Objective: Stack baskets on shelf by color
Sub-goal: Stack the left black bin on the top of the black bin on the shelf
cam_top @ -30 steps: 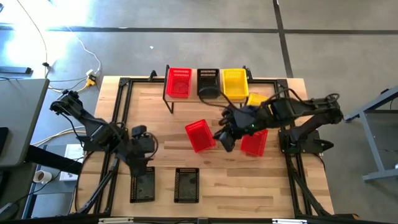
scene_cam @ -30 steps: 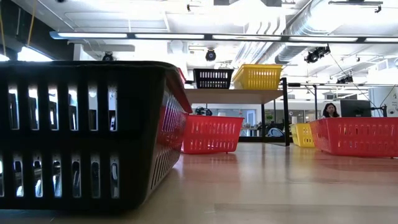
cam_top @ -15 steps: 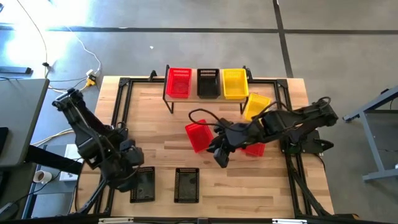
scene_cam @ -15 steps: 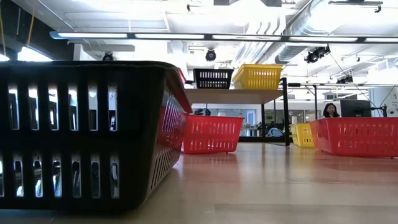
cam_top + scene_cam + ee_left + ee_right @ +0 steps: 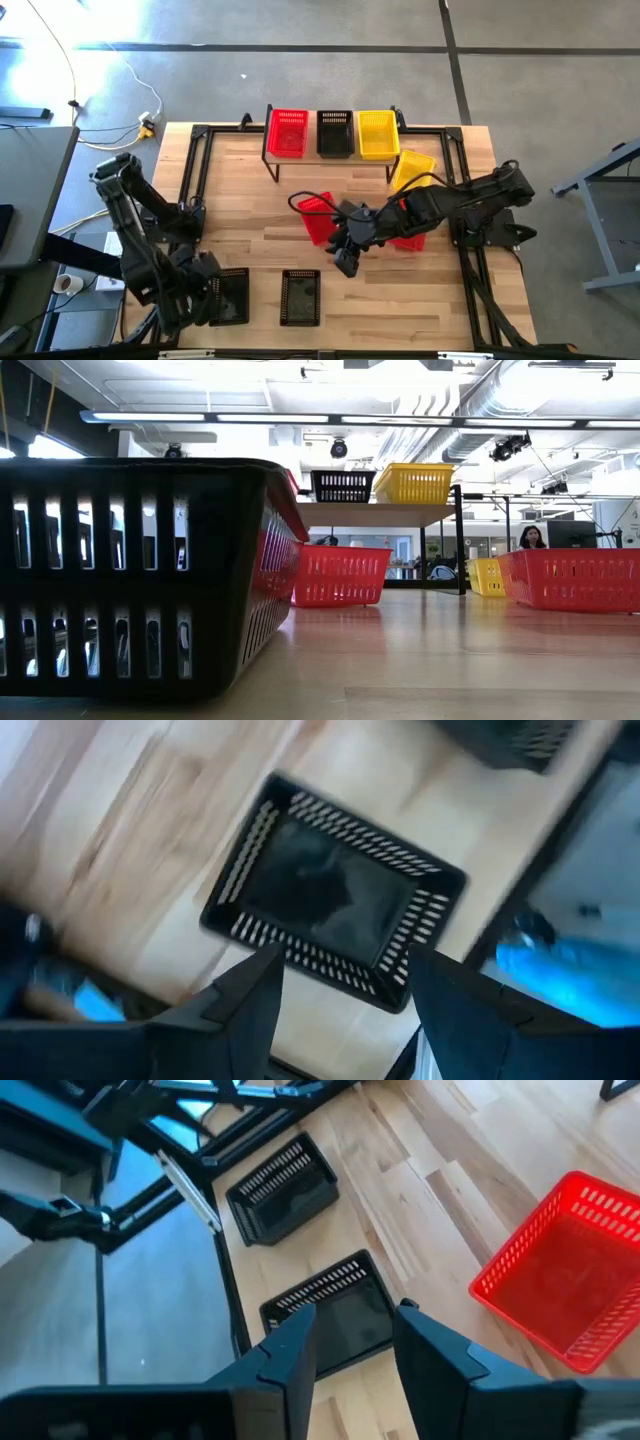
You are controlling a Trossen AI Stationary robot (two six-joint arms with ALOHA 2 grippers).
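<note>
On the shelf (image 5: 330, 152) at the table's far edge stand a red basket (image 5: 288, 132), a black basket (image 5: 335, 132) and a yellow basket (image 5: 378, 134). A yellow basket (image 5: 412, 168) and two red baskets (image 5: 316, 212) (image 5: 410, 238) sit on the table. Two black baskets (image 5: 230, 298) (image 5: 300, 297) rest near the front edge. My left gripper (image 5: 340, 990) hangs open above the left black basket (image 5: 335, 895), pointing down. My right gripper (image 5: 355, 1345) is open over the table's middle, with nothing between its fingers, between the red baskets and the right black basket (image 5: 335, 1305).
A black metal frame (image 5: 195, 180) runs along the table's edges. Bare wood lies between the red baskets and the two black ones. In the low view a black basket (image 5: 140, 570) fills the near left, and a person (image 5: 530, 538) shows far off in the room.
My left gripper has swung toward the table's near left corner, sunk a little and rolled about its wrist, ending above the left black basket. My right gripper has gone toward the near edge and a little leftward, sinking, away from the red baskets. No basket has moved.
</note>
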